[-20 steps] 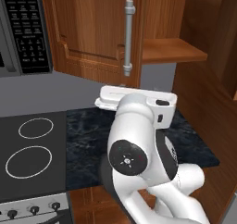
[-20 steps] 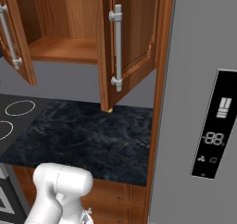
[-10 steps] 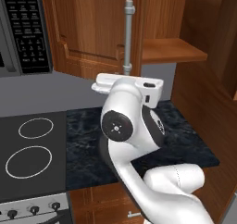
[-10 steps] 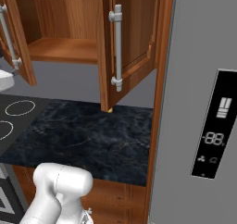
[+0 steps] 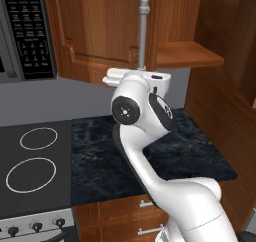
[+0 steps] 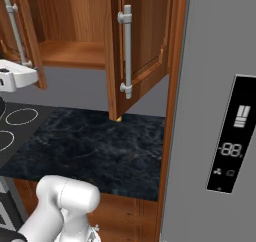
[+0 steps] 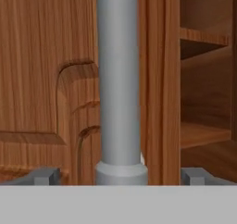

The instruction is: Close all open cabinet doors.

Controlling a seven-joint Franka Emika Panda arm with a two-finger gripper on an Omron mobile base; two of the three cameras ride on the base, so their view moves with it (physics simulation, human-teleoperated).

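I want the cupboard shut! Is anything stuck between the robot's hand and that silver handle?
Nothing visible. In the hand view the silver handle of the left cabinet door stands right ahead, between the gripper fingertips.

Wall cabinet over worktop (image 5: 200,151), both doors swung out. Left door (image 5: 100,31) beside microwave (image 5: 25,31), handle (image 5: 143,33) on its right edge. Right door (image 6: 145,41) next to fridge (image 6: 220,111), handle (image 6: 127,51) facing out. Shelf (image 5: 187,53) inside cabinet, btwn doors. Hob (image 5: 32,171) left of worktop, under microwave. Drawers (image 5: 120,213) below worktop front. Hand (image 7: 118,177) right at bottom end of left door's handle, fingers (image 7: 44,176) either side of bar, apart from it.
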